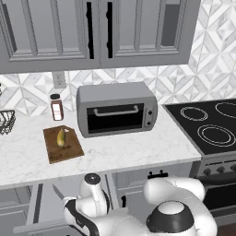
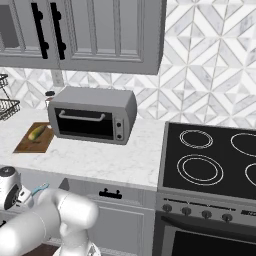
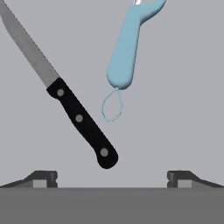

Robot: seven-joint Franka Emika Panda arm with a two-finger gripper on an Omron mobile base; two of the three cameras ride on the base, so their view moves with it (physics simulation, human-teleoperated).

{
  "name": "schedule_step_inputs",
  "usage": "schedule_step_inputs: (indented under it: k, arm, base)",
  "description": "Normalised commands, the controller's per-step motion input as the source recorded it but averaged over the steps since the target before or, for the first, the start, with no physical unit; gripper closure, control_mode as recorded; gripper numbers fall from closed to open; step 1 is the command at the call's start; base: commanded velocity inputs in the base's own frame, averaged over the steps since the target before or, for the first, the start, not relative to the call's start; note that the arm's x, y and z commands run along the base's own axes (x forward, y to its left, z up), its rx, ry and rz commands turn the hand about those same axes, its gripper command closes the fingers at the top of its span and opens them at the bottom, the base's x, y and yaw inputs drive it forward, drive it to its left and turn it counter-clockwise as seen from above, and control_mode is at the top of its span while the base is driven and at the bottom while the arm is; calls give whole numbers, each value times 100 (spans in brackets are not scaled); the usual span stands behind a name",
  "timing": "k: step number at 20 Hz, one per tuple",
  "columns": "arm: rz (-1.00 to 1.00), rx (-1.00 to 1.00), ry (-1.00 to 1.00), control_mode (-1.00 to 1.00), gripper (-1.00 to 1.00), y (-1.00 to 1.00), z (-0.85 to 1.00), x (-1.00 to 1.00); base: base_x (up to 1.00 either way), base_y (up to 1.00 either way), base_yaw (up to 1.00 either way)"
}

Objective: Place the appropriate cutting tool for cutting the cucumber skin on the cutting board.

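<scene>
Home kitchen: marble counter (image 1: 138, 152), toaster oven (image 1: 116, 109), stove (image 1: 212, 126), grey cabinets (image 1: 92, 32).

I am seeing the peeler (image 3: 127, 48) ahead of the gripper (image 3: 112, 179) with its head running off the top edge of the hand view, so only a sliver of the blade is showing. The knife (image 3: 65, 96), ahead and to the left of the fingers, is losing its blade tip past the same view's upper left corner. In the right base view I am making out only a thin light-blue sliver (image 2: 41, 189) beside the hand; it is too small to identify. The arm is hiding the gripper in both base views.
</scene>
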Motion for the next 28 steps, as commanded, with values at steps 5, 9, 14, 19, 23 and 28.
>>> schedule_step_inputs:
  k: [5,9,14,19,23,28]
  arm:
    - [0,0,6,-100,-100,0,-4,-17]
    - [0,0,7,-100,-100,0,0,-54]
    - [0,-6,2,-100,-100,0,0,-76]
    - [0,-10,1,-100,-100,0,0,-75]
    - [-4,-8,0,-100,-100,0,0,-47]
    - [-10,-2,2,-100,-100,0,24,21]
  base:
    - [0,0,0]
    - [0,0,0]
    - [0,0,0]
    - [0,0,0]
    - [0,0,0]
    - [0,0,0]
